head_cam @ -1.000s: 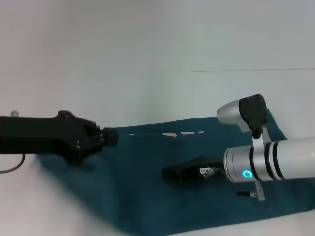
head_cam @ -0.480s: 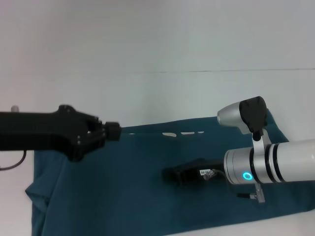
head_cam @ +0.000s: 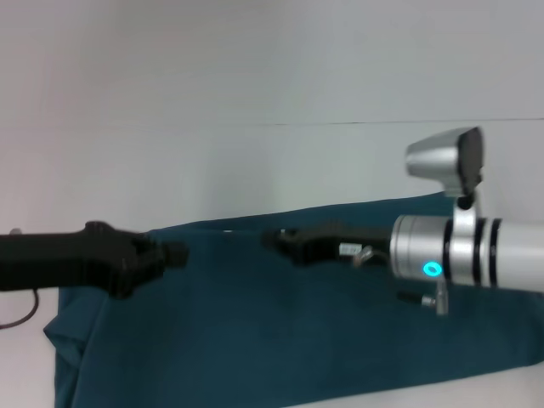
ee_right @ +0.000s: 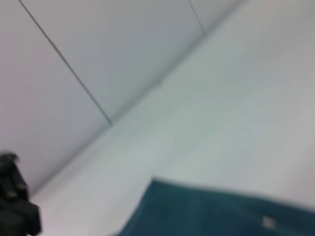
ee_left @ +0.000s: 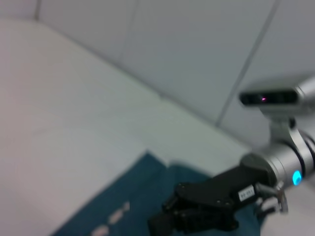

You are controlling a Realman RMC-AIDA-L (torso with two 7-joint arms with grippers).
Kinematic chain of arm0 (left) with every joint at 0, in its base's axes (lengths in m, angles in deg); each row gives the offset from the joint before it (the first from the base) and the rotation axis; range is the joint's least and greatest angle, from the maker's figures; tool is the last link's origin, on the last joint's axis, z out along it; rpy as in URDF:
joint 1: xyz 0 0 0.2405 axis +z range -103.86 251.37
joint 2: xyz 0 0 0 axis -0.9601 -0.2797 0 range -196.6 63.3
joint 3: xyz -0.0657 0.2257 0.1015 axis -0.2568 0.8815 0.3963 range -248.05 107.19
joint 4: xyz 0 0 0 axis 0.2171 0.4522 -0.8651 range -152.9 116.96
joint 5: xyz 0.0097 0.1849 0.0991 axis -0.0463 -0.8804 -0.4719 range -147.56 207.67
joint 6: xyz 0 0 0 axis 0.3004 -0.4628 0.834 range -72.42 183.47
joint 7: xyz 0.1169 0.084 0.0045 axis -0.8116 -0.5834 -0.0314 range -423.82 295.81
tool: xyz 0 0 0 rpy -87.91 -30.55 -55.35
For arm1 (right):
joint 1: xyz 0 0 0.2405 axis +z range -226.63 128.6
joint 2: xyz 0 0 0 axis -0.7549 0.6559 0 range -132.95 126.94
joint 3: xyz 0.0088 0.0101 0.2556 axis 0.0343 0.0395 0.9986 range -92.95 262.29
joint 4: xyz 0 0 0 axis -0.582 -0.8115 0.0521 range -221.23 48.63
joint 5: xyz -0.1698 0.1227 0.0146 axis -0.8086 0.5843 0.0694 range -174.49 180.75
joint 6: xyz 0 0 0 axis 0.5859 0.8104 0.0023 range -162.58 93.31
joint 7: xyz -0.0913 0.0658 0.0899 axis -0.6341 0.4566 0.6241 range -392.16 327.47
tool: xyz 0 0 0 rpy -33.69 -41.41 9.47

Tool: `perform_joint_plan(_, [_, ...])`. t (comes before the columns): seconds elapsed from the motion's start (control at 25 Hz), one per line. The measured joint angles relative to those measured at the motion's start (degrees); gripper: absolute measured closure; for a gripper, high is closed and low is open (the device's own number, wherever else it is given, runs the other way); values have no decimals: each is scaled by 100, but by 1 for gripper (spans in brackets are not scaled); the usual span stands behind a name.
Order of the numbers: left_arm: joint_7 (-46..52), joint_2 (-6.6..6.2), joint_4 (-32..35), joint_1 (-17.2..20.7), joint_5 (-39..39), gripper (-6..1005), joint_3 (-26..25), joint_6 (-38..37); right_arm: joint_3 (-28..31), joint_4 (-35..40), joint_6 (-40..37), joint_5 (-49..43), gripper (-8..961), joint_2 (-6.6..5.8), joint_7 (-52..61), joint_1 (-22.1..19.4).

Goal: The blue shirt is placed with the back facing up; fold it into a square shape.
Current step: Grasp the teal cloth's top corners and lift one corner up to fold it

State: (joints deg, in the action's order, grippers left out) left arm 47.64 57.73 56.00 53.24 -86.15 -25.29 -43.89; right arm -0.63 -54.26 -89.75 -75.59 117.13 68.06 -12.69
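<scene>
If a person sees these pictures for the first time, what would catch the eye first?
First, the blue shirt spread wide across the near part of the white table. Then the two dark claws above its far edge, pointing at each other: the left claw on the left, the right claw near the middle.

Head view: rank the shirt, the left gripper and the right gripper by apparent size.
1. Shirt, by far the largest.
2. Left gripper.
3. Right gripper; both are seen side-on.
</scene>
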Motion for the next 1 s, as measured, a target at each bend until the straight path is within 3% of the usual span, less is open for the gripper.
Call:
perform_joint_plan(0.24, [-873,-25,-1136,-20,1270,938,-213,451,638,337,-180,697,950,-5,-1110,-399])
perform_joint_plan(0.6, [-1792,-27,-1910,-195,1963,937,-340,825,1884,297,-1313,1016,947,-17,-2383,-589])
perform_joint_plan(0.8, [-2513,-12,-2377,-34,2981,937,-555,531,2090,287,-1389,1018,942,-16,-2789,-603])
perform_joint_plan(1.0, [-3077,-4,-2759,113,3444,937,-785,160,2204,286,-1392,1018,938,-32,-2834,-584])
